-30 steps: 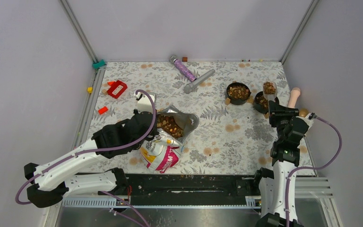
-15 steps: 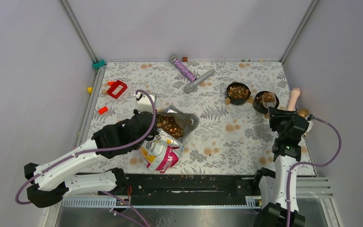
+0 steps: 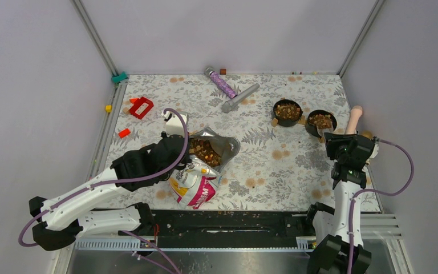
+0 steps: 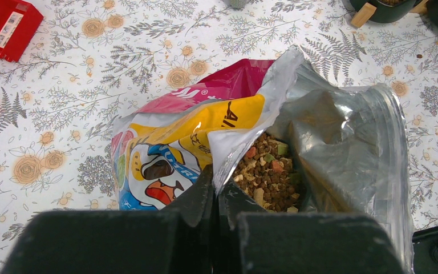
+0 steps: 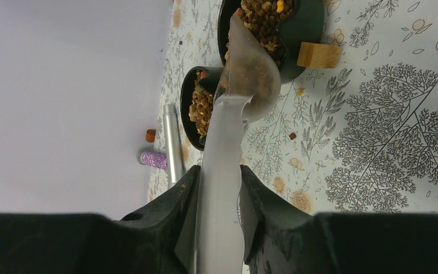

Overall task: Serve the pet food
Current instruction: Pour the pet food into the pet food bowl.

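Moved: scoop (image 5: 251,74), emptied, drawn back from the bowl (image 5: 308,34).
Right gripper (image 5: 221,182): clamped on the scoop handle.
Left gripper (image 4: 215,191): pinching the bag (image 4: 205,120) rim.
Pet food (image 4: 265,177): loose, light, spills easily; lift by scoop.

Grips a translucent scoop (image 5: 250,77) by the handle between the jaws of the right gripper (image 5: 219,200), head toward 12 o'clock, overlapping two black bowls (image 5: 305,40) of pet food (image 5: 201,108) — one at 12, one at 10. Shows a wooden block (image 5: 318,55) at 1, a silver tube (image 5: 172,142) at 9.
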